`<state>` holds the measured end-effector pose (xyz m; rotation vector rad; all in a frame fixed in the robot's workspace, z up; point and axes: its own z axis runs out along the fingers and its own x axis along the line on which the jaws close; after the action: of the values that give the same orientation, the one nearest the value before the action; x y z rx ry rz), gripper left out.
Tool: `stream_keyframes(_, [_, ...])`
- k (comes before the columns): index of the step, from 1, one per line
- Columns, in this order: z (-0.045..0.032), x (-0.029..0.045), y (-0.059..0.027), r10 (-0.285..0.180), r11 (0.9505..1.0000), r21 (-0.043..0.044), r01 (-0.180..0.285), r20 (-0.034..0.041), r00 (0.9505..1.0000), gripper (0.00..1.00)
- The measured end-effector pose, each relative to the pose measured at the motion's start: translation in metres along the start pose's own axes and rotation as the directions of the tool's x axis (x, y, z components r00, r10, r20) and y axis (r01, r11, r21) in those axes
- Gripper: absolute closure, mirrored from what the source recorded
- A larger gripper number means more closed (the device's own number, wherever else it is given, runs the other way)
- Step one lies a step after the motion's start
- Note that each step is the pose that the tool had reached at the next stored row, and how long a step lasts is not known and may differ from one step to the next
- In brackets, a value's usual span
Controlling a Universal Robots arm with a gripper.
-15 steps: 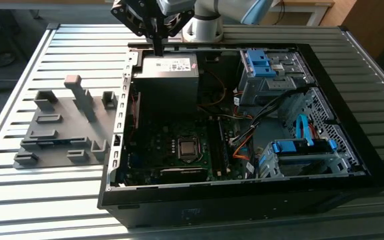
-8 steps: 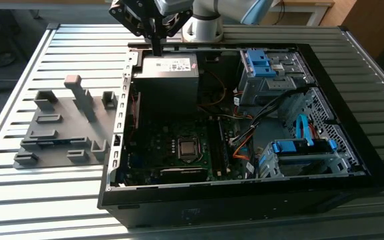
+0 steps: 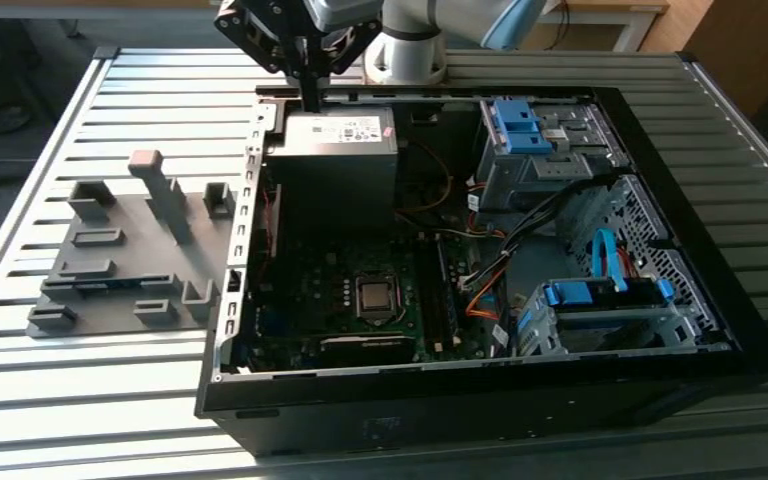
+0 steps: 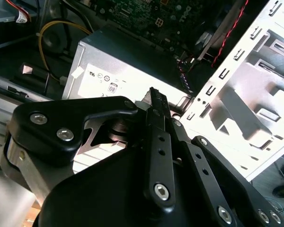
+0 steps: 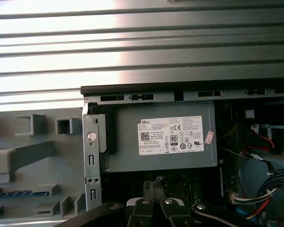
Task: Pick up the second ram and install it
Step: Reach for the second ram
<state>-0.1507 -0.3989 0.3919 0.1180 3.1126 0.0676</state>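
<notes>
My gripper (image 3: 312, 100) hangs above the far edge of the open computer case (image 3: 704, 300), over the grey power-supply box (image 3: 337, 135). Its two black fingers are pressed together with nothing between them, as both wrist views show (image 4: 154, 94) (image 5: 154, 188). A thin blue-green strip, apparently the second ram (image 5: 13, 193), lies in a slot of the grey fixture plate (image 3: 117, 260) outside the case, on the exterior view's left. The gripper is well away from it. The memory slots (image 3: 435, 300) run beside the processor socket (image 3: 376, 297) on the motherboard.
The case lies on a ribbed metal table (image 3: 91, 400). Blue drive-bay clips (image 3: 518, 125) (image 3: 584, 293), drive cages and loose cables (image 3: 491, 270) fill the case on the exterior view's right. The case's metal side wall (image 3: 244, 230) stands between fixture and motherboard.
</notes>
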Motion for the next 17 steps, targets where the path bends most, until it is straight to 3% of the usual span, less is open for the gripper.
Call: stream_keyframes(17, [0.0003,0.0056,-0.0004,0.000,1.0000,0.0000,0.000,-0.0002,1.0000,0.89])
